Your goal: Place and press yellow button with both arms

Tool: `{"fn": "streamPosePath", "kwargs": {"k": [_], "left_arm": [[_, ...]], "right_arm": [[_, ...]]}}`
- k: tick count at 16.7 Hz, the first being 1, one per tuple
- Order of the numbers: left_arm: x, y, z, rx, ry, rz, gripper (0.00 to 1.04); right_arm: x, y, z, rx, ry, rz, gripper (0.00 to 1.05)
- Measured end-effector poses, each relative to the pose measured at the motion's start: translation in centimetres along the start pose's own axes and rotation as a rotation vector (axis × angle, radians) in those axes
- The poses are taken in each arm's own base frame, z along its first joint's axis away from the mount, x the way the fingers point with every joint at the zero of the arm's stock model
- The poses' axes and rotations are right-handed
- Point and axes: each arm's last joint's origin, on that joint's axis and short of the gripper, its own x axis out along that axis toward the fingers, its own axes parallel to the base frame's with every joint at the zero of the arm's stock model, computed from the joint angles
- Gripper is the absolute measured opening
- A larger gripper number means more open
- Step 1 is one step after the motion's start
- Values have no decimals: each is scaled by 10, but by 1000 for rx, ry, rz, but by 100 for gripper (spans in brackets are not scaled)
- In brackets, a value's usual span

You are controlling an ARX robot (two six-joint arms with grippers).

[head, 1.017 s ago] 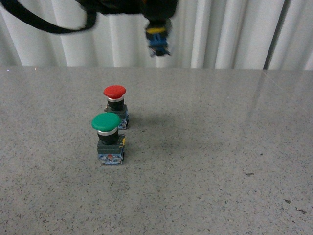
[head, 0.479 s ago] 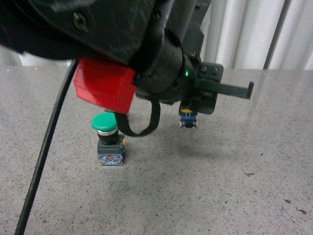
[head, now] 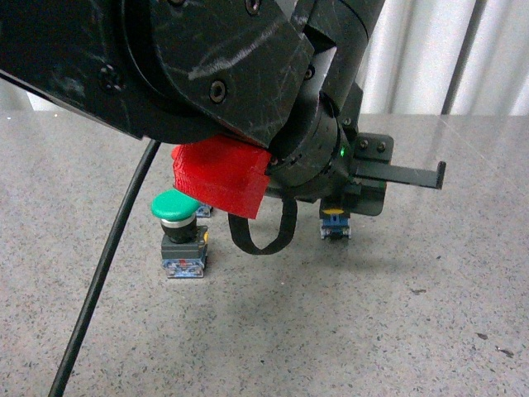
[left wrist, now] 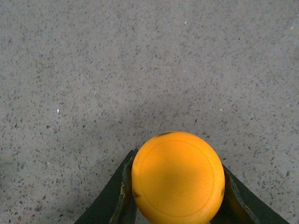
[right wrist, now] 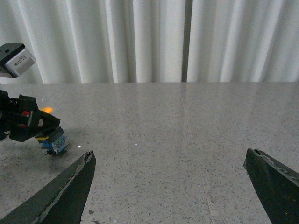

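Speckled grey stone table (head: 347,331) runs back to a white pleated curtain (right wrist: 140,42). In the left wrist view, two dark fingers (left wrist: 117,196) close from either side beneath the cap of the yellow button (left wrist: 177,177). The left gripper (left wrist: 177,193) therefore holds it below the mushroom head, leaving the cap face free, which suits a press from above by the other arm. In the front view only the button's blue and yellow base shows under the gripper, very low over the table. I cannot tell whether it touches.

The left arm (head: 207,74) fills the upper left of the front view, with a red block (head: 219,178) on its wrist. It brings the button down on bare stone to the right of the green button (head: 175,207), well apart from it, probably so that the other button does not hinder the press.

The right gripper (right wrist: 170,186) has its fingers spread wide with nothing between them. It sits well off to the side, looking across at the held button, likely waiting its turn. My judgement is that placing is nearly done and pressing has not begun.
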Motion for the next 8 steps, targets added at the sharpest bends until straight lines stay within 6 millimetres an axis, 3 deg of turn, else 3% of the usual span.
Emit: {"fn": "streamPosePath", "kwargs": {"k": [3, 4, 8], "left_arm": [[3, -1, 0, -9, 13, 11, 32], [3, -2, -1, -15, 19, 10, 37], [4, -2, 0, -40, 18, 12, 84]], "right_arm": [[0, 0, 0, 0, 0, 0, 98], [0, 0, 0, 0, 0, 0, 98], [0, 0, 0, 0, 0, 0, 98]]}}
